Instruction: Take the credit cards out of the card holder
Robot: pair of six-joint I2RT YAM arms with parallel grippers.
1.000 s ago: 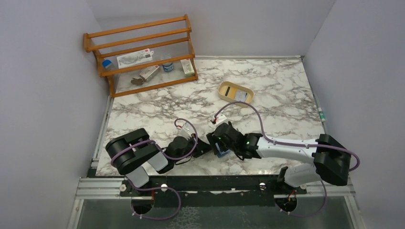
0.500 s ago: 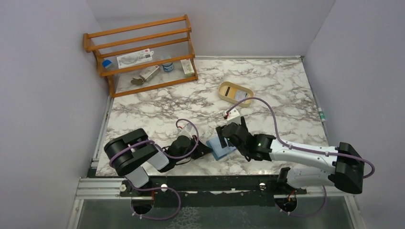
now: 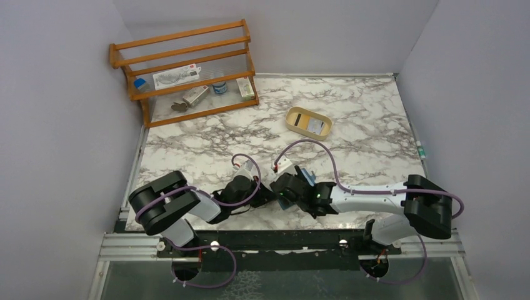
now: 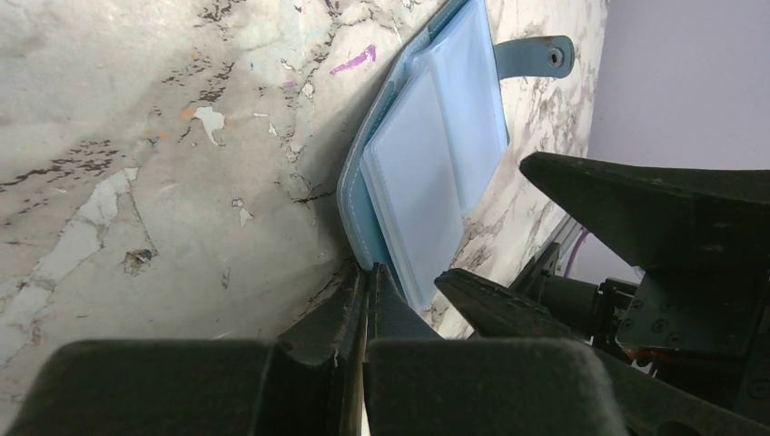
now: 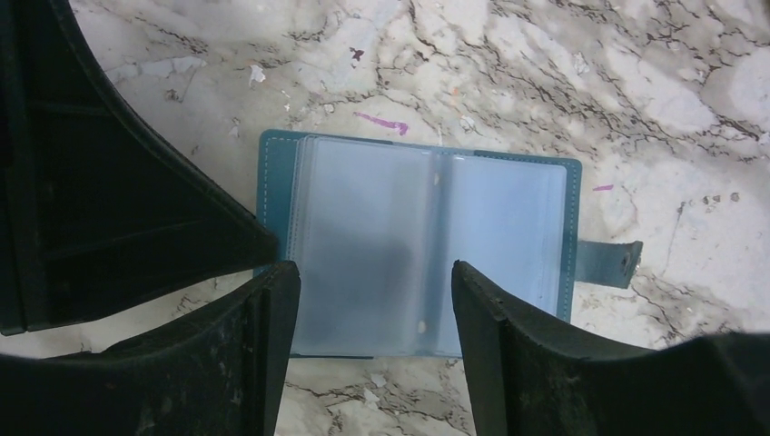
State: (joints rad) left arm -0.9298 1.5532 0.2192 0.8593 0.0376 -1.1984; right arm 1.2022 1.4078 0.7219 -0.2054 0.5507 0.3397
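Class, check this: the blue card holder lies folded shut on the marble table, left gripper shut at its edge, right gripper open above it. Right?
No. The card holder lies spread open, clear sleeves up, as the right wrist view shows. The rest holds: left gripper shut at its edge, right gripper open above it.

The card holder (image 5: 418,245) lies open on the table (image 3: 375,125), closely hemmed in. The left gripper (image 4: 368,283), fingers closed, blocks its left edge. The right gripper (image 5: 372,291) stands over it with its fingers apart. Bare marble gives passage on the far side, between the tray (image 3: 308,120) and the rack (image 3: 187,75).
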